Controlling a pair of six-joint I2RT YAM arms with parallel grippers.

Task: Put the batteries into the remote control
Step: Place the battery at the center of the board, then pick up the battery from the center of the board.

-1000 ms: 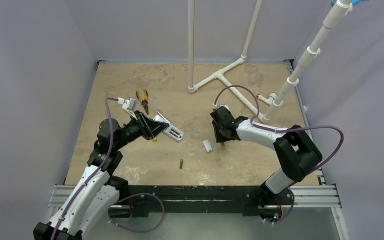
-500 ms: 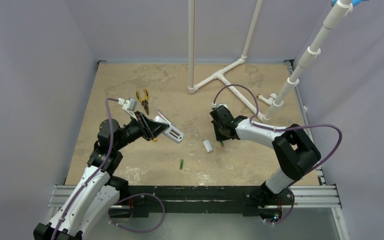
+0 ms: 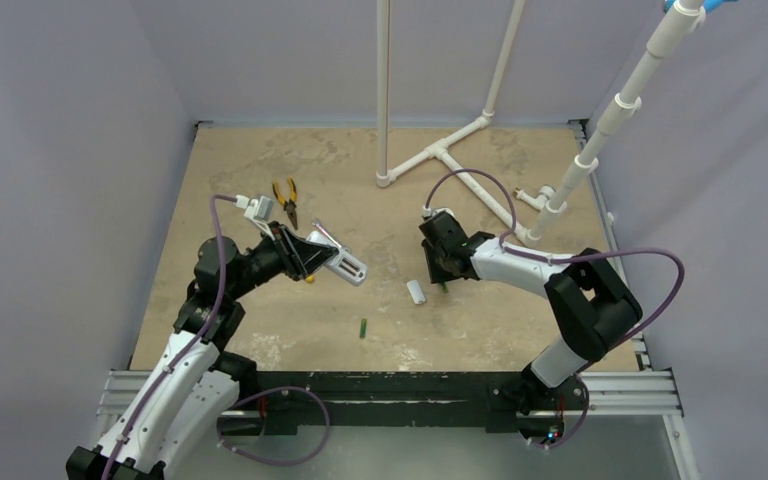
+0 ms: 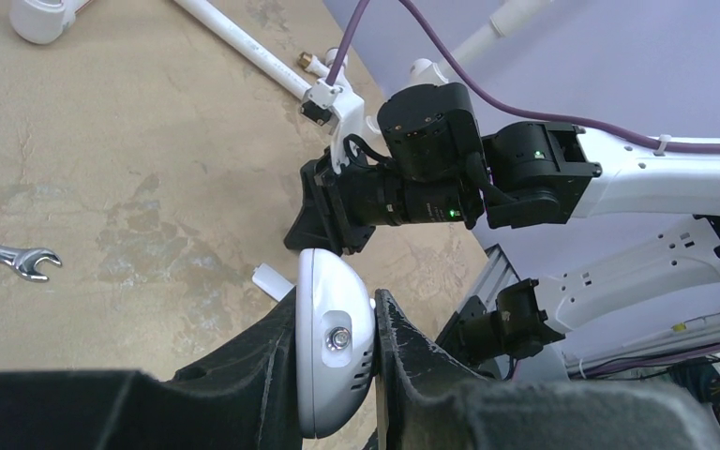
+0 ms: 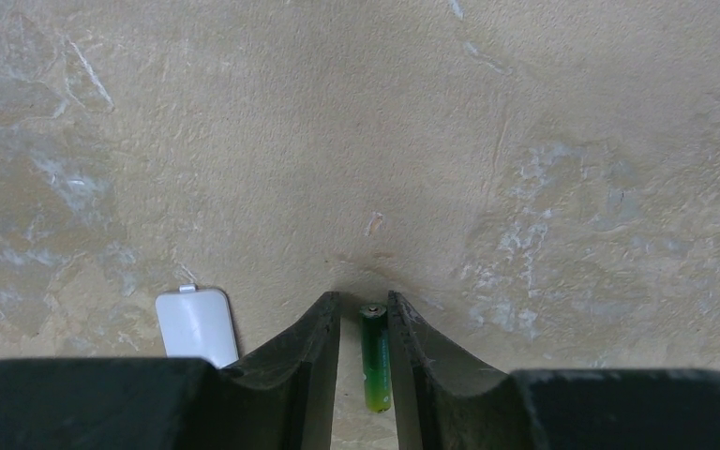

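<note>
My left gripper (image 3: 328, 258) is shut on the white remote control (image 3: 343, 264) and holds it above the table; in the left wrist view its rounded end (image 4: 335, 352) is clamped between my fingers. My right gripper (image 3: 442, 279) is down at the table with its jaws close on either side of a green battery (image 5: 375, 358). A narrow gap shows on the battery's left side. The second battery (image 3: 363, 327) lies alone nearer the front edge. The white battery cover (image 3: 416, 292) lies just left of my right gripper and shows in the right wrist view (image 5: 197, 325).
Orange-handled pliers (image 3: 286, 197) lie behind the left arm. A silver wrench (image 4: 9, 255) lies on the table. A white pipe frame (image 3: 440, 155) stands at the back, and another pipe (image 3: 600, 130) rises at the right.
My right gripper has shifted slightly left and stayed low around the battery. The left arm holds the remote still.
</note>
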